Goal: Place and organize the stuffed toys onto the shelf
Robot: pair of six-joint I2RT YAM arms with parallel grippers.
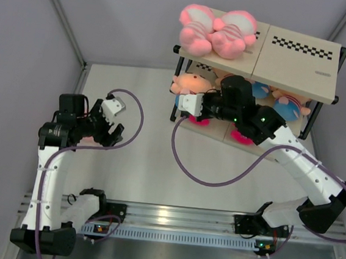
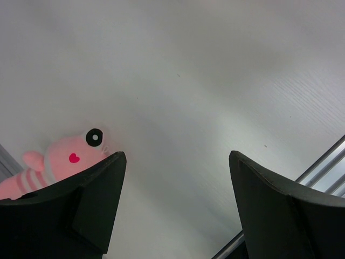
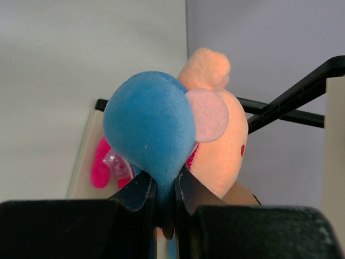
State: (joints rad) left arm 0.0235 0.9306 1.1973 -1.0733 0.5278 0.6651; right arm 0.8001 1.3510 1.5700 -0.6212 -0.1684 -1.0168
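The shelf [image 1: 294,52] stands at the back right, with two pink striped stuffed toys [image 1: 216,31] lying on its top board. On the middle board lie blue-shirted toys [image 1: 286,105]. My right gripper [image 1: 188,94] is at the shelf's left end, level with the middle board. In the right wrist view it [image 3: 165,181] is shut on a blue plush part [image 3: 151,129] of a tan-headed toy [image 3: 223,145]. My left gripper [image 1: 107,123] hangs open over the table at the left, and in its own view [image 2: 177,156] nothing lies between the jaws. A pink striped toy [image 2: 64,159] lies beside its left finger.
Magenta toys [image 1: 242,138] lie on the lowest board, one showing in the right wrist view [image 3: 102,164]. A black frame bar [image 3: 291,97] crosses just right of the held toy. The aluminium rail [image 1: 176,218] with the arm bases runs along the near edge.
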